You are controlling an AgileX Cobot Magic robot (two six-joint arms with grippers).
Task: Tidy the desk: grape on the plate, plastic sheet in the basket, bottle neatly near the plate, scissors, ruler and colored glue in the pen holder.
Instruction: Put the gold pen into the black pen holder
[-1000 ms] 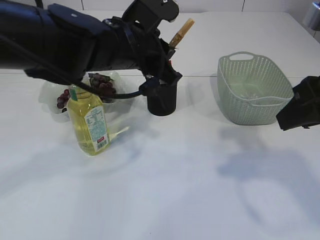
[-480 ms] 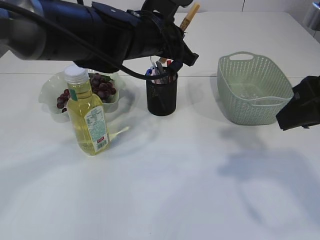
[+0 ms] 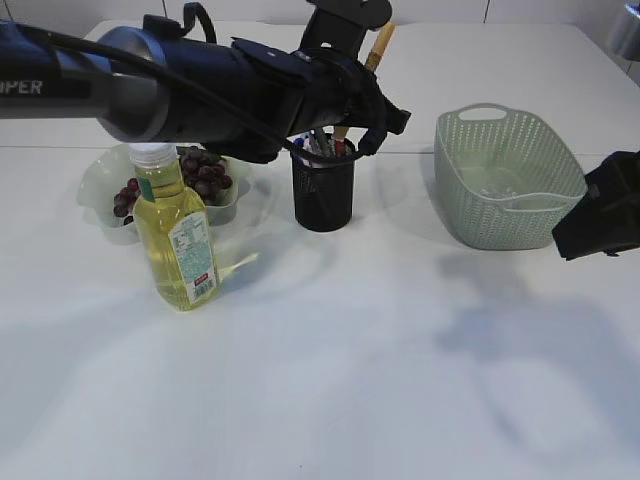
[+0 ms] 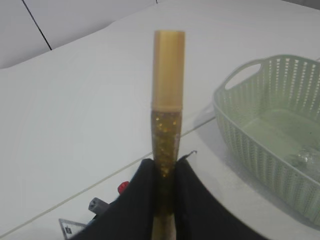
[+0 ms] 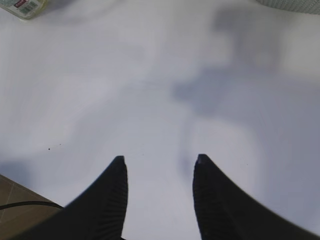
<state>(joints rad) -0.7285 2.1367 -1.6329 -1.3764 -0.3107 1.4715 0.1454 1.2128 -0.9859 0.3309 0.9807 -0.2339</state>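
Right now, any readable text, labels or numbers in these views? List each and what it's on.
"PER": white letters on the left arm, cut off by the exterior view's edge.
Bottle label: print and a red patch, too small to read.
Label scrap in the right wrist view's corner: blurred, unreadable.
Nothing else.

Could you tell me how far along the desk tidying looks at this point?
Mostly done: grapes sit on the plate, the bottle stands beside it, a clear sheet lies in the basket, and several items already stand in the pen holder. In hand: the left hand grips the glitter glue above the holder. Left: releasing it inside.
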